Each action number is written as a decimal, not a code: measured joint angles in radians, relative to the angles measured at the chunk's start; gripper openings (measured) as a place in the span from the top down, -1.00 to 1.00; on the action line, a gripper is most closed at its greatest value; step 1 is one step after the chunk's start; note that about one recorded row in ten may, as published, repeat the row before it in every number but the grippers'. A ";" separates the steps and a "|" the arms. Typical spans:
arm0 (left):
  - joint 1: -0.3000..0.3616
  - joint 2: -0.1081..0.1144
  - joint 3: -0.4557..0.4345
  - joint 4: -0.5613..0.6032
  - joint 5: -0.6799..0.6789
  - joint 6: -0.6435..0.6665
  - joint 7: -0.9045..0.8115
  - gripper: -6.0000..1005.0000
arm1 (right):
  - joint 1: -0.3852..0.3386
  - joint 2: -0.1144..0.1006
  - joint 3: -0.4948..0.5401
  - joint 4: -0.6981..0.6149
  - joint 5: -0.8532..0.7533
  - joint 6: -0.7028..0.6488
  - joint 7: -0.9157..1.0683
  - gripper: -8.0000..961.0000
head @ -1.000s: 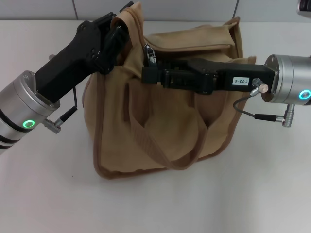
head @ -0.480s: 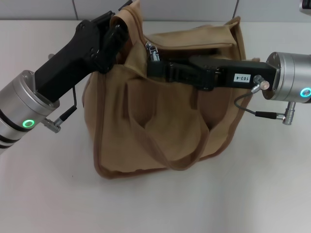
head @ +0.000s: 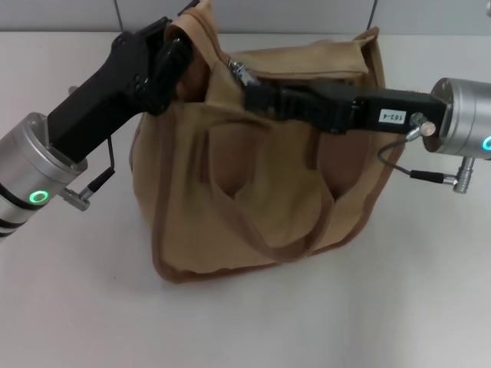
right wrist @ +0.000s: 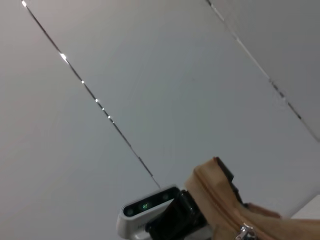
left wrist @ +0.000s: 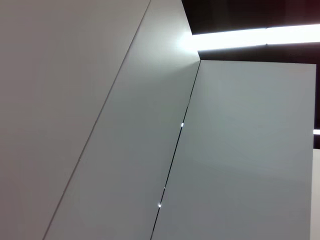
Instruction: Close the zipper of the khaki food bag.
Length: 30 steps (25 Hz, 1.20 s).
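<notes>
The khaki food bag point(head: 253, 176) sits on the white surface point(head: 399, 307). The left end effector point(head: 180, 47) is clamped on the bag's upper left corner, bracing it. The right end effector point(head: 247, 86) pinches the zipper point(head: 236, 69) pull near that corner. Keep the pull along the zipper line, with the corner taut.

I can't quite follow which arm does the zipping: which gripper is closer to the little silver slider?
The right gripper: its tip is right at the slider. The left gripper holds the khaki food bag at its far corner, apart from it.
</notes>
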 joint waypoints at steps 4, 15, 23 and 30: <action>0.024 0.003 -0.007 0.007 -0.001 0.000 0.000 0.93 | -0.007 -0.008 0.037 0.007 0.000 -0.003 -0.003 0.94; 0.050 0.007 -0.029 0.020 0.000 0.001 0.000 0.93 | -0.005 -0.012 0.048 0.009 -0.002 0.036 -0.003 0.96; 0.065 0.008 -0.056 0.035 0.001 -0.002 0.000 0.93 | -0.022 -0.017 0.103 0.014 -0.049 0.040 -0.004 0.96; 0.096 0.009 -0.116 0.059 0.001 -0.020 0.000 0.93 | -0.081 -0.023 0.283 0.021 -0.138 0.041 -0.004 0.94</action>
